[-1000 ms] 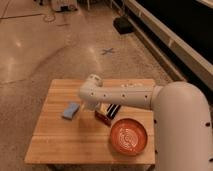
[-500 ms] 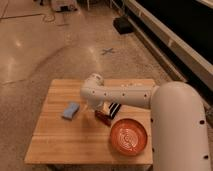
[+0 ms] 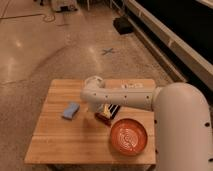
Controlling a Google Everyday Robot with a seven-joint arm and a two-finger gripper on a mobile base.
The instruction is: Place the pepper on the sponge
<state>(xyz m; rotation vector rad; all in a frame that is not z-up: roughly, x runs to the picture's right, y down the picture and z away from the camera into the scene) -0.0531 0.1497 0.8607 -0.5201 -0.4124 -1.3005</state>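
The pepper (image 3: 103, 117) is a small dark red shape lying on the wooden table (image 3: 60, 145), just left of the black-and-white striped block (image 3: 113, 110). The light blue sponge (image 3: 70, 110) lies flat to the pepper's left, about a hand's width away. My white arm reaches in from the right, and the gripper (image 3: 97, 107) hangs down from the rounded wrist at the pepper's far left end. The arm hides part of the pepper and of the block.
An orange-red bowl (image 3: 129, 136) stands at the table's front right, close to the pepper. A small white object (image 3: 131, 86) lies at the back edge. Polished floor surrounds the table, with a dark wall ledge at the right.
The wrist has sunk a little toward the table over the pepper. The sponge, bowl and block have not moved.
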